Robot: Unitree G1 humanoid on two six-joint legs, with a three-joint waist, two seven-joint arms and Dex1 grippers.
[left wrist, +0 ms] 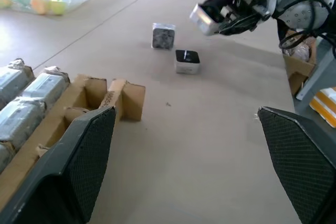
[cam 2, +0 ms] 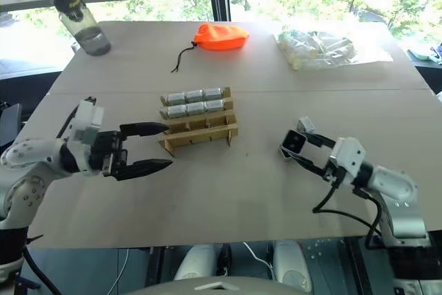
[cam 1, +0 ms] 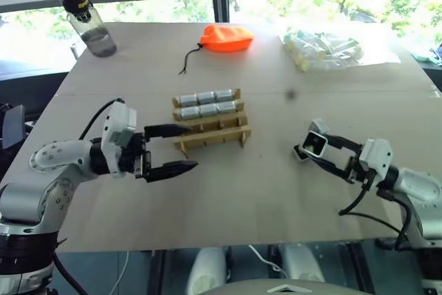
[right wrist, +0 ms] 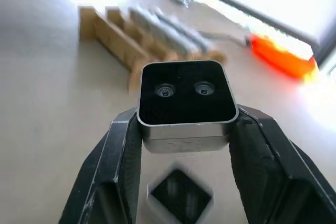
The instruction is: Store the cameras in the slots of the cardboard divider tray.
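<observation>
Six cameras [cam 1: 206, 103] fill two cardboard divider tray [cam 1: 210, 131] rows; right hand [cam 1: 312, 148] clamps a seventh, two left on the surface [cam 1: 228, 191]; left hand [cam 1: 181, 147] apart.

1. Cardboard divider tray [left wrist: 63, 108]: cut off at the left wrist view's edge.
2. Clear bag [cam 1: 324, 50], far right: contents too washed out to identify.
3. Camera [right wrist: 181, 195] lying under the right pincer [right wrist: 184, 129]: blurred.

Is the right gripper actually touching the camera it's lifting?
Touching. The right wrist view shows the right gripper with both black fingers pressed against the sides of the camera, which is off the table.
</observation>
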